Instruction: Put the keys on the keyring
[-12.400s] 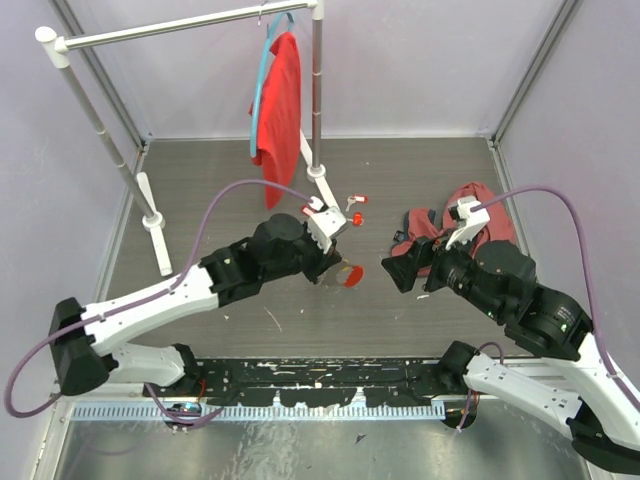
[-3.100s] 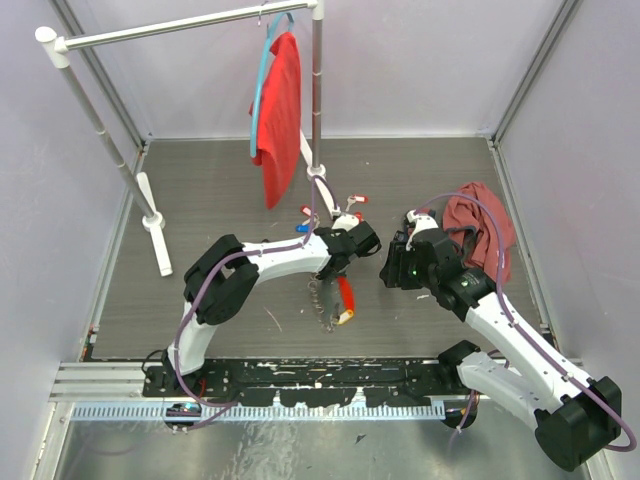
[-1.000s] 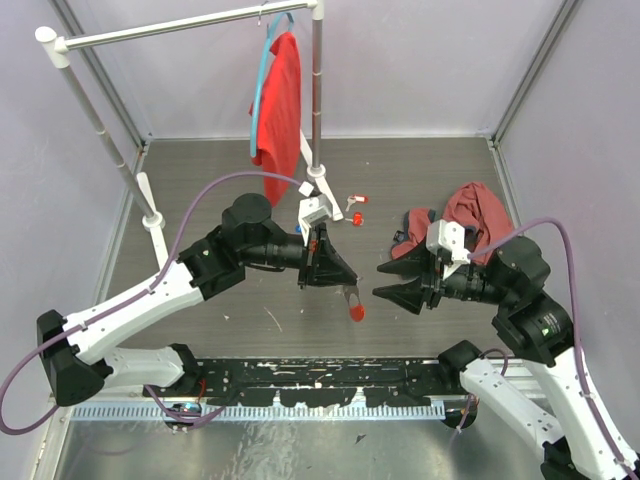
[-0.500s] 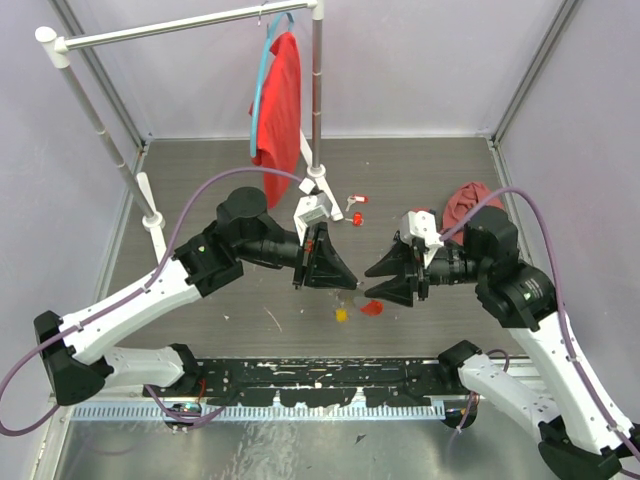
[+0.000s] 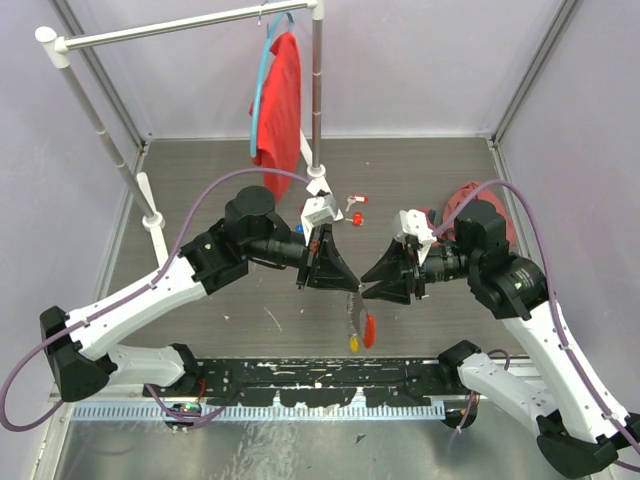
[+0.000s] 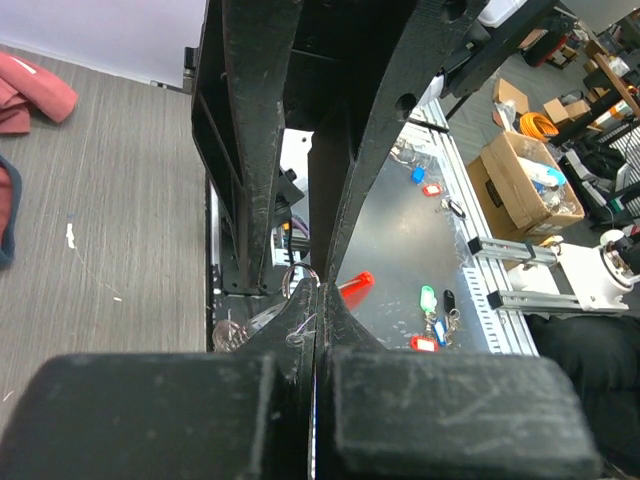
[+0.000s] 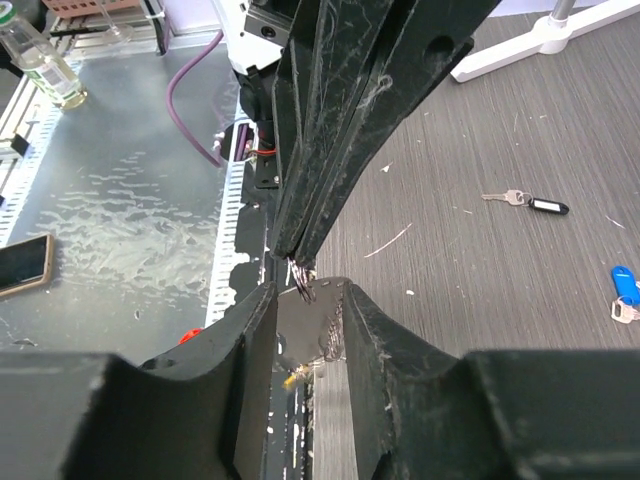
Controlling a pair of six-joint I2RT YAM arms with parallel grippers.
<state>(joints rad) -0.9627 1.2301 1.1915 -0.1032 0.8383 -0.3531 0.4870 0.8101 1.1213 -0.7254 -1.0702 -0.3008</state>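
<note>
A white clothes rack stands at the left of a grey wood-grain worktop. A red shirt hangs from its rail. The left hand reaches in to the middle, its fingers pressed tight together on the thin wire top of the keyring. The keyring's chain and long red piece dangle below that hand. Behind it, near the rack's post, loose keys lie on the worktop: a blue-tagged key and two red-tagged keys. The right hand meets the left one tip to tip. Its fingers are partly apart with the small wire ring between them, and I cannot tell whether they touch it. A dark red cloth lies crumpled at the right.
</note>
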